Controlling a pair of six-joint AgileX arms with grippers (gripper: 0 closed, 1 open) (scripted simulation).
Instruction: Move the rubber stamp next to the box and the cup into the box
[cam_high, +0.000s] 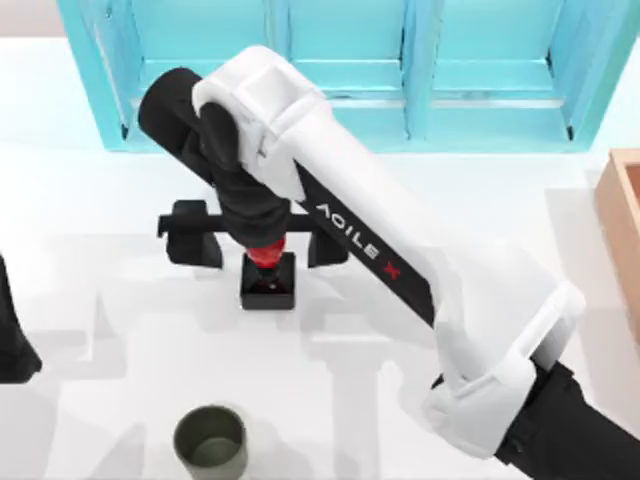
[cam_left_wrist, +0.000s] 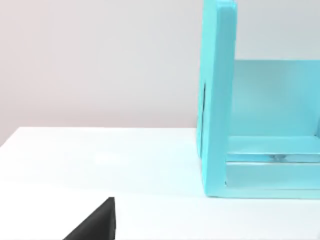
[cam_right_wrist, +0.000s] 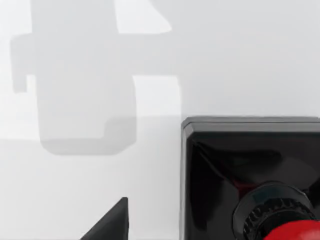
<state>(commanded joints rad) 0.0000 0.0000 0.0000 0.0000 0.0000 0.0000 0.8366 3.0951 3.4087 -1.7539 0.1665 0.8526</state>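
Note:
The rubber stamp (cam_high: 268, 282), a black square base with a red knob, stands on the white table left of centre. My right gripper (cam_high: 260, 250) hangs directly over it, open, one finger on each side of the knob and neither touching. In the right wrist view the rubber stamp (cam_right_wrist: 240, 175) is close below, with one fingertip (cam_right_wrist: 107, 222) beside it. The dark olive cup (cam_high: 211, 441) stands upright near the front edge, apart from both arms. The tan box (cam_high: 622, 225) shows at the right edge. My left arm (cam_high: 10, 340) is parked at the left edge, gripper open and holding nothing.
A big turquoise shelf unit (cam_high: 350, 60) runs along the back of the table, and its end wall (cam_left_wrist: 215, 100) stands ahead in the left wrist view. My right arm's white link (cam_high: 400, 260) crosses the table's middle diagonally.

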